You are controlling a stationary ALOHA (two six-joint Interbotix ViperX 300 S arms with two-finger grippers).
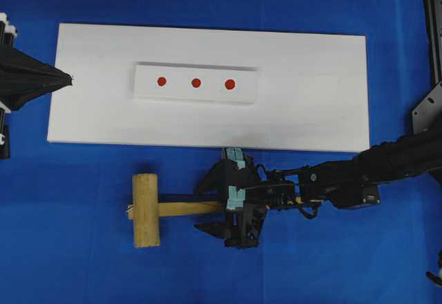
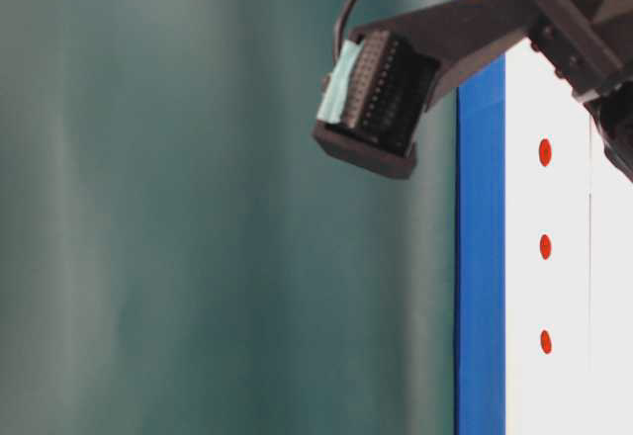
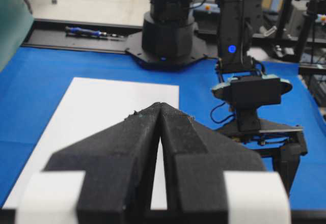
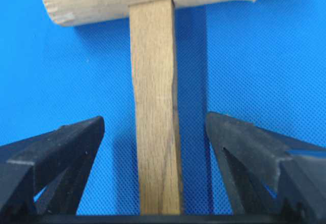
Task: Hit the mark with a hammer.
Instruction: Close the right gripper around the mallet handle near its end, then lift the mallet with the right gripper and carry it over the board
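From overhead, the light wooden mallet with a thick cylindrical head, the hammer (image 1: 146,210), lies flat on the blue cloth (image 1: 69,249) just below the white rectangular board (image 1: 311,90). Its handle runs right from the head and passes between the spread fingers of the right gripper (image 1: 215,209), one finger on each side and neither seen touching it. The mark (image 1: 230,84), the largest red dot, is rightmost of three on the raised white strip (image 1: 195,83). The left gripper (image 1: 69,79) points at the board's left edge, its fingers pressed together on nothing.

At table level, only a black arm part and three red dots on the board show (too similar here to tell the mark).

The left wrist view shows its own black fingers (image 3: 132,132) clamped together over the board.

The right wrist view shows the handle (image 4: 155,107) centred between wide-apart fingers (image 4: 66,142), blue cloth visible on both sides.
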